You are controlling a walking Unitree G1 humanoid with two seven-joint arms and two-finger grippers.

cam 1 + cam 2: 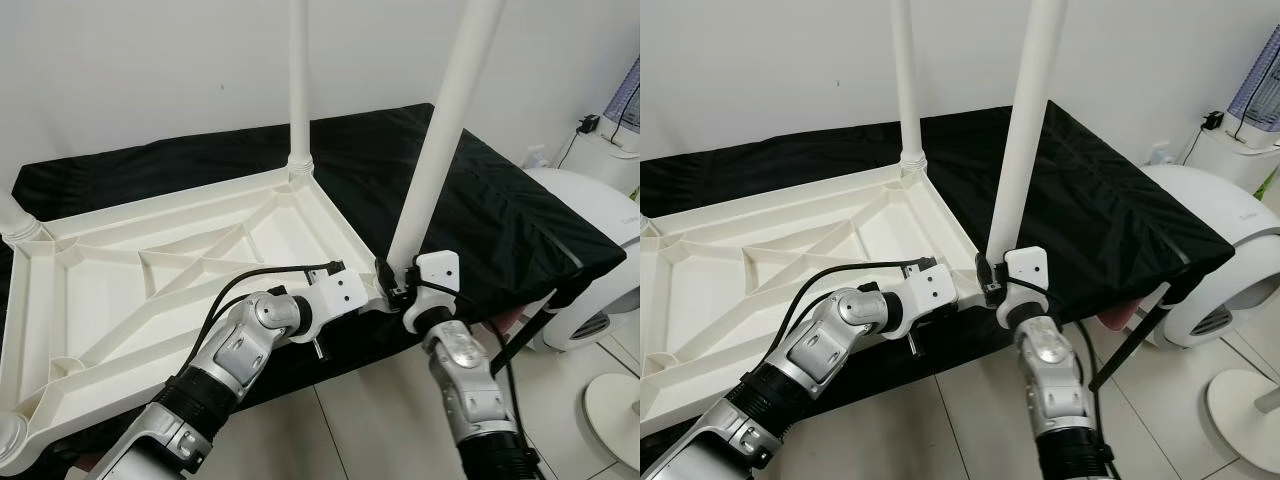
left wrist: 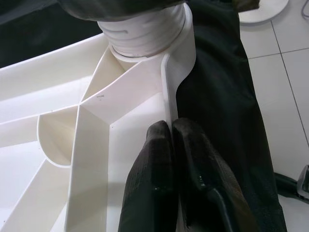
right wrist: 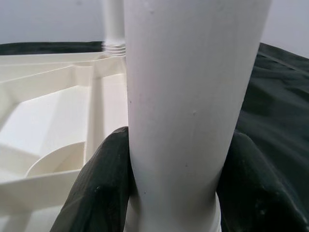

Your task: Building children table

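A white plastic tabletop [image 1: 110, 290] lies upside down on a black-covered surface [image 1: 490, 200]. A white leg [image 1: 298, 80] stands in its far corner socket. A second leg [image 1: 440, 130] stands tilted at the near right corner. My right gripper [image 1: 393, 280] is shut on this leg just above its base; in the right wrist view the black fingers [image 3: 96, 193] press both sides of the leg [image 3: 188, 96]. My left gripper [image 2: 170, 140] is shut on the tabletop's thin rim [image 2: 166, 92], just short of that corner's threaded socket [image 2: 145, 34].
Another leg's base [image 1: 12, 218] shows at the far left corner. A rounded white appliance [image 1: 600, 250] stands close on the right, with a round fan base [image 1: 615, 405] on the tiled floor. A wall runs behind the surface.
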